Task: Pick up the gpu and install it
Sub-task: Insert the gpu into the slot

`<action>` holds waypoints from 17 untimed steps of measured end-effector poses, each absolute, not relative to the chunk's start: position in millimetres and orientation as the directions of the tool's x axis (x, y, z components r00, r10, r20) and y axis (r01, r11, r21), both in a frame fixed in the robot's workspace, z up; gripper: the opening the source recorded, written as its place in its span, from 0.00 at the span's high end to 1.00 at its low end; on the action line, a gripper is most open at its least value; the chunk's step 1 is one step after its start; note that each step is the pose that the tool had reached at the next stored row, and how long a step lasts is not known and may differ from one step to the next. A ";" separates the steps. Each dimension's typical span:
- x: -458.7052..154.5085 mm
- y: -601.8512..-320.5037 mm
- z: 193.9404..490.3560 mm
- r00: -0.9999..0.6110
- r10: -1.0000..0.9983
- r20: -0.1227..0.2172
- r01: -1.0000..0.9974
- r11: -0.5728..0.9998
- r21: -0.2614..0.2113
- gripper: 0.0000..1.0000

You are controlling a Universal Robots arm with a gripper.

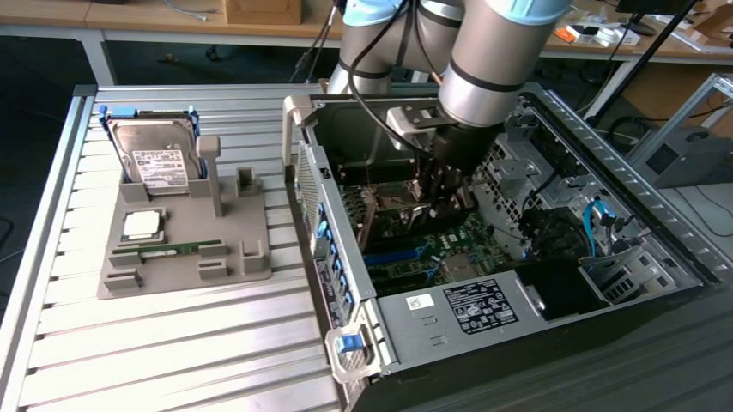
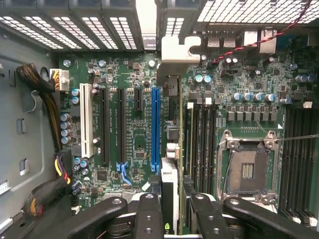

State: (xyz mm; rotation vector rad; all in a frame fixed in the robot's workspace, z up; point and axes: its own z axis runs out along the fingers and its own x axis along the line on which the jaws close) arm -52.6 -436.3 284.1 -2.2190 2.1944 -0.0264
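- Ribbed aluminium makes up the tabletop (image 1: pixel 172 343), which carries an open dark metal computer case (image 1: pixel 641 257) lying on its side toward the exterior view's right, and a grey moulded parts tray (image 1: pixel 229 266) toward its left.
- Inside the case lies the green motherboard (image 2: pixel 134 124), with a row of long expansion slots, among them a blue slot (image 2: pixel 155 129) and a white one (image 2: pixel 85 122), plus an empty silver processor socket (image 2: pixel 246 169).
- The grey robot arm (image 1: pixel 481 77) reaches down into the case from above.
- The tray holds a silver hard drive with a white label (image 1: pixel 154 159), a square processor chip (image 1: pixel 142 225) and a thin green memory stick (image 1: pixel 172 250).
- The gpu (image 2: pixel 169 144), a thin dark card seen edge-on, stands upright just beside the blue slot, over the motherboard, with its metal bracket (image 2: pixel 172 50) near the case's rear wall.
- The black pincer (image 2: pixel 171 206) is partly closed, its fingers (image 2: pixel 149 209) clamped on either side of the card's top edge.
- Risk, as I judge it: the card edge looks offset from any slot, so pressing down misaligned could jam the connector or scrape board parts; the bracket catching the rear frame could tilt the card in the grip.
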 end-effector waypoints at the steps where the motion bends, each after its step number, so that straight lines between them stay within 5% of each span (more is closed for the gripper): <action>1: -53.1 -436.4 284.0 0.011 -1.000 -0.002 -1.000 -0.011 -0.027 0.73; 17: -62.5 -436.3 282.2 0.011 -1.000 -0.003 -1.000 -0.011 -0.027 0.73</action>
